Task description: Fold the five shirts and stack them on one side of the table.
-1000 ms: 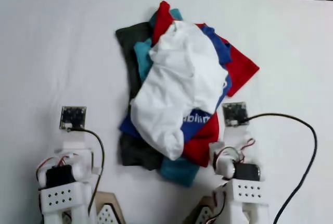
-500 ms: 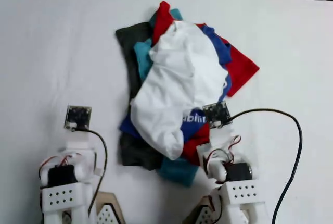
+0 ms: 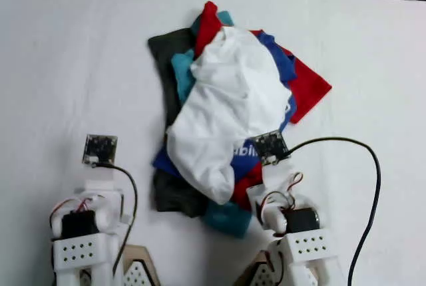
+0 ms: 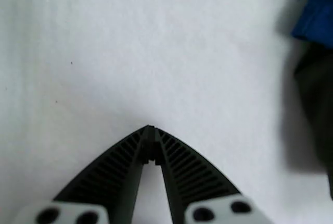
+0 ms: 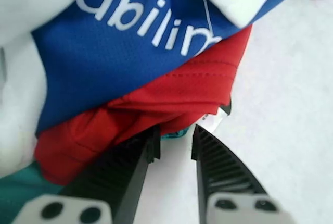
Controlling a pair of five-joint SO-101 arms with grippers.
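Where the white bench (image 3: 66, 66) spreads under everything, the five shirts lie in one loose, unfolded heap at its middle. The white shirt (image 3: 226, 100) is on top, crumpled. Under it the blue shirt (image 3: 279, 60) shows at the far edge and again with its white print on the near side. The red shirt (image 3: 307, 86) sticks out at the heap's right and far edges. The dark shirt (image 3: 166, 50) runs along the left side, and the teal shirt (image 3: 229, 218) peeks out at the near corner. The right arm (image 3: 299, 233) reaches over the heap's near right edge, a black cable (image 3: 376, 166) looping from it. The left arm (image 3: 80, 233) stands apart from the heap. The right end effector (image 5: 174, 140) is parted by a narrow gap and grips nothing, its tips at the red shirt's hem. The left end effector (image 4: 150, 133) is closed tip to tip, empty, over bare bench near the dark shirt.
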